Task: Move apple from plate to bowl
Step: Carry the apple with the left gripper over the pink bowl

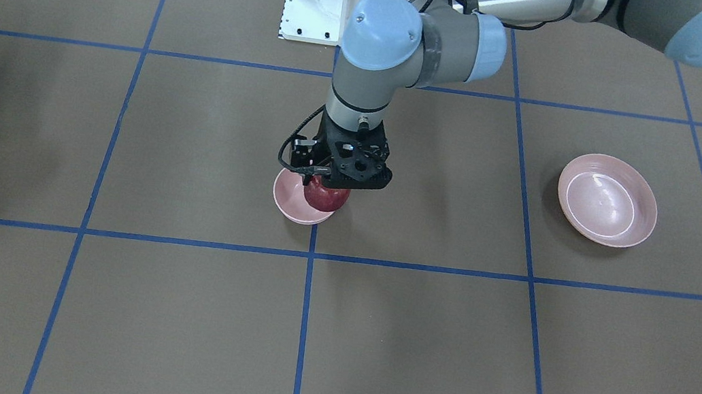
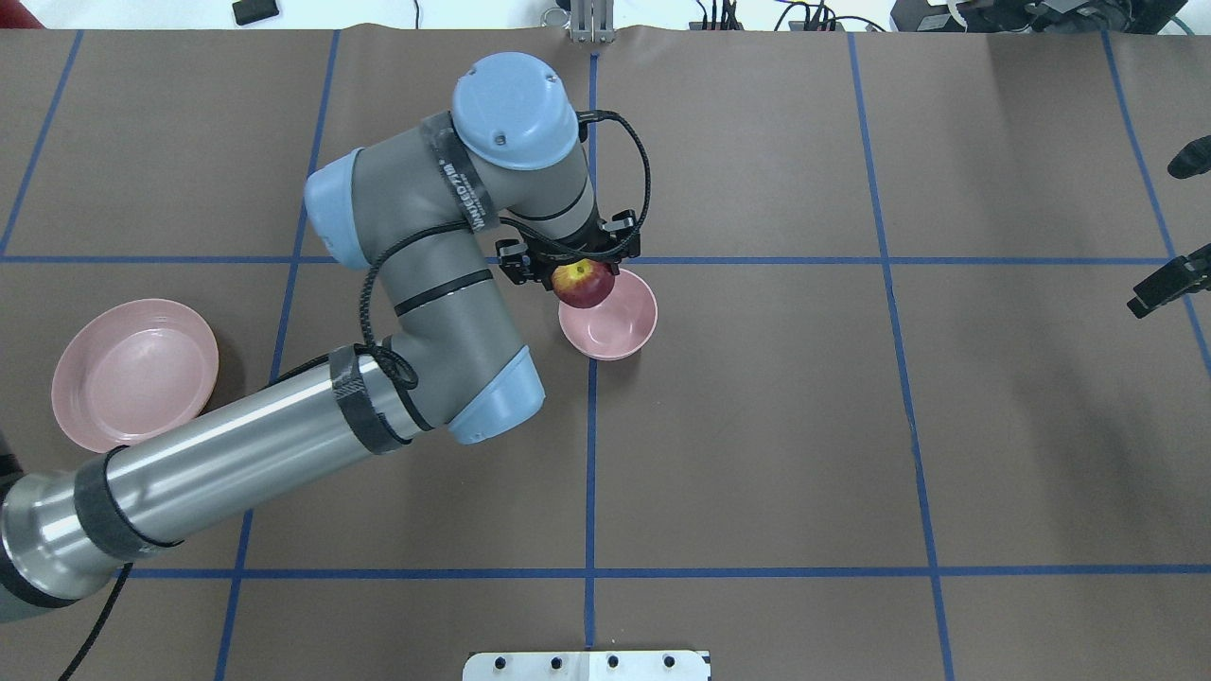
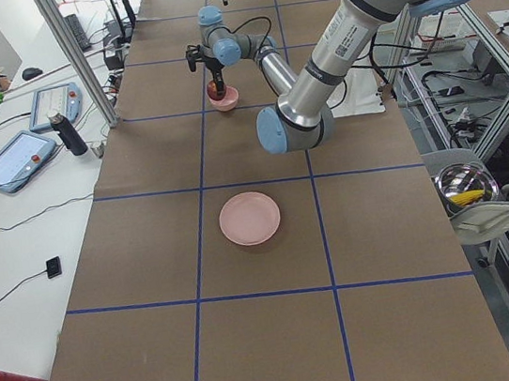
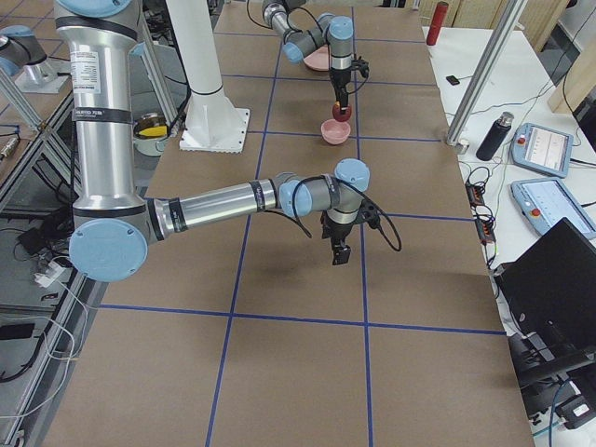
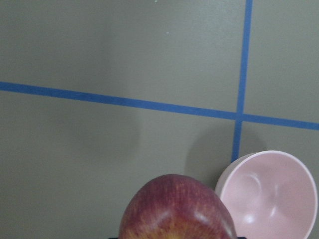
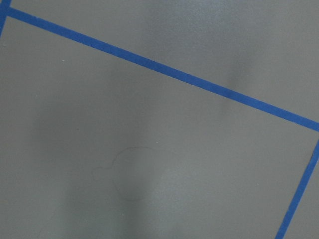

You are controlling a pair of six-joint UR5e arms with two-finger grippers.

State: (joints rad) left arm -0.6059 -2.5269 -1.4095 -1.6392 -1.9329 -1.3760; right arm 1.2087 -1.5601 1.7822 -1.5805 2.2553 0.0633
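Apple [image 2: 582,282] is pinched in the left pincer [image 1: 334,181] and hangs off the tabletop [image 2: 757,426], at the bowl [image 2: 617,333] but not squarely over it. From overhead it sits above the bowl's rim on the arm's side, and the left wrist view shows the bowl's mouth off to one side of the fruit.

The bowl looks only about half again as wide as the apple, so there is little margin. If let go here, the apple would likely strike the rim, then tip the bowl or bounce out and roll away. Lowering on this line could press the rim down and flip the bowl.

The plate [image 2: 132,374] lies empty, well apart. Only dark slivers of the right pincer [image 2: 1169,285] show from overhead, and though the right view shows it empty, I cannot tell how it stands, open or closed.
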